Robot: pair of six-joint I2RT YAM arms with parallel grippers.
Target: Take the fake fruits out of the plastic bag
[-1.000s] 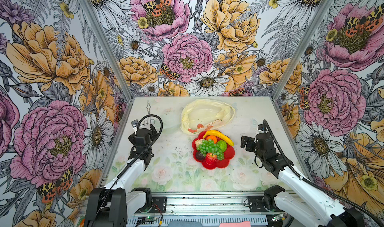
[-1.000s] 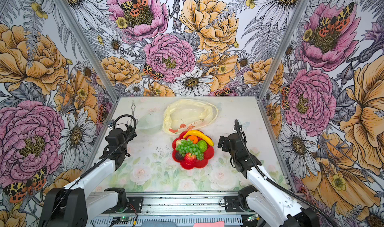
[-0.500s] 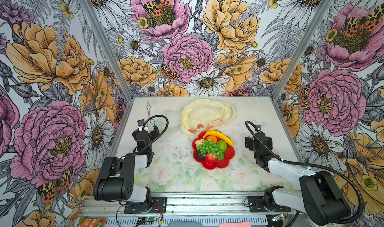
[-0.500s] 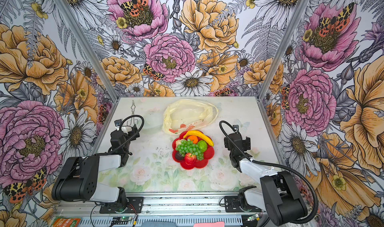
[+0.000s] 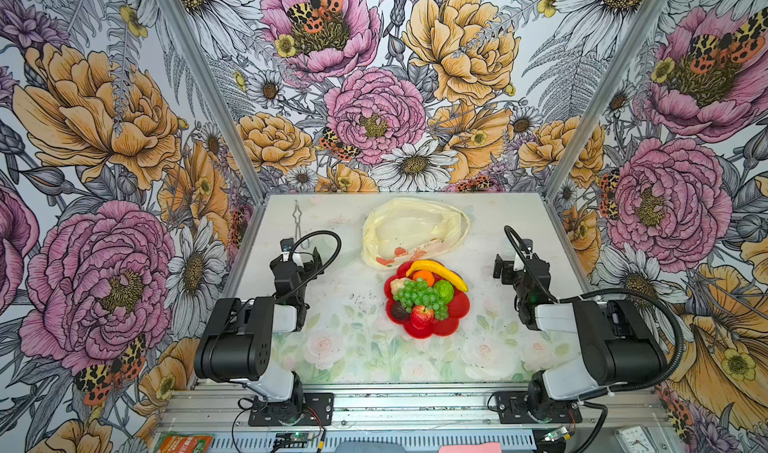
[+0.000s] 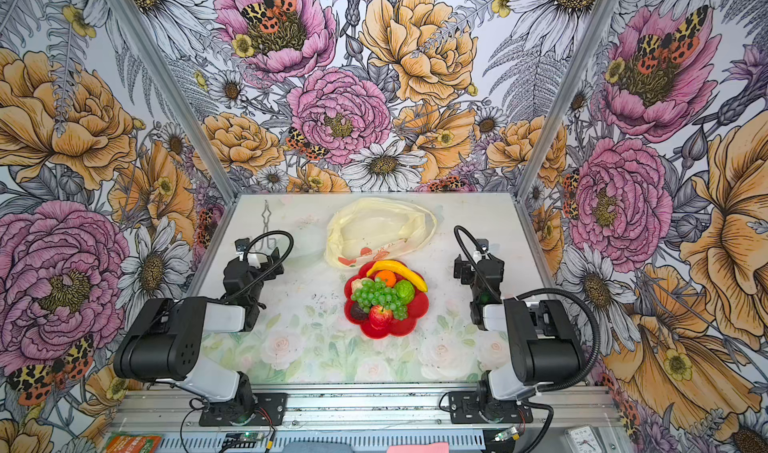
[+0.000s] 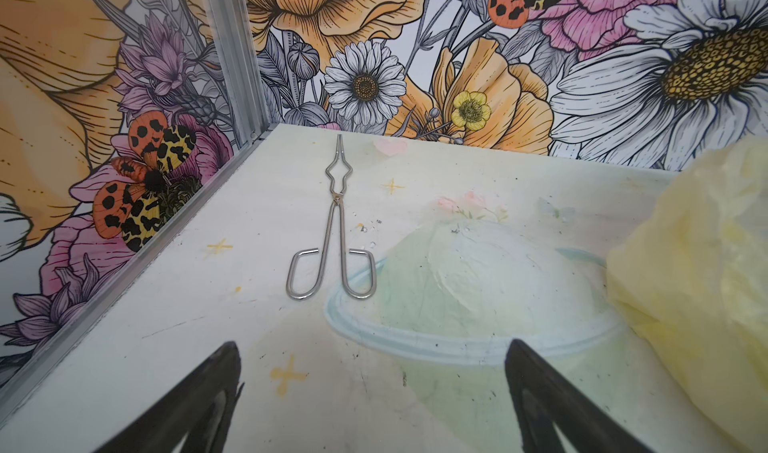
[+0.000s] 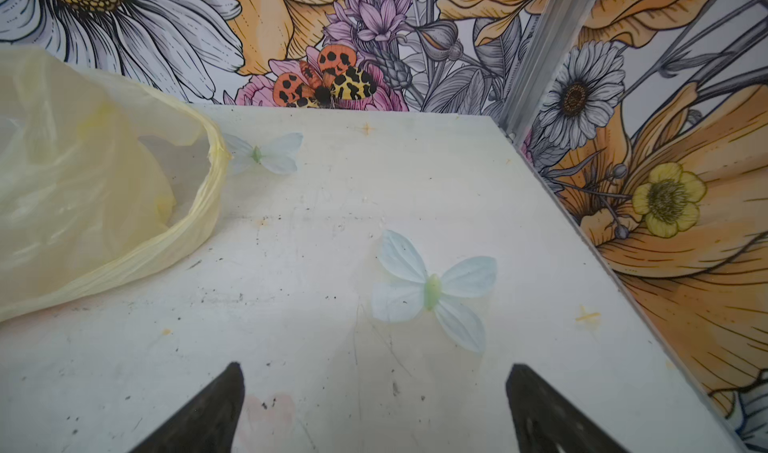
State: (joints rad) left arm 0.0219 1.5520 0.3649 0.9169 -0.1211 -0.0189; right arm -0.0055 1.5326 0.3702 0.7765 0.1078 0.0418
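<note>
The fake fruits lie heaped on a red flower-shaped plate [image 5: 457,305] [image 6: 417,301]: a yellow banana [image 5: 436,270], an orange [image 5: 423,277], green grapes [image 5: 417,295] [image 6: 378,293], a red apple [image 5: 422,316], a green round fruit [image 5: 444,291] and a dark brown one [image 5: 400,311]. Just behind the plate, the plastic bag [image 5: 411,230] [image 6: 374,226] [image 7: 698,264] [image 8: 83,181] lies slack and open. My left gripper [image 5: 299,257] [image 6: 259,260] [image 7: 372,347] is open and empty, left of the bag. My right gripper [image 5: 513,264] [image 6: 473,264] [image 8: 374,368] is open and empty to the right.
Metal tongs [image 5: 298,222] [image 6: 266,218] [image 7: 332,239] lie on the table near the back left corner, ahead of my left gripper. Flowered walls close in the table on three sides. Both arms sit folded low near the front rail.
Both arms have folded down from a stretched pose into a low tucked one. The grippers stay open and empty. Fruits, plate and bag have not moved.
</note>
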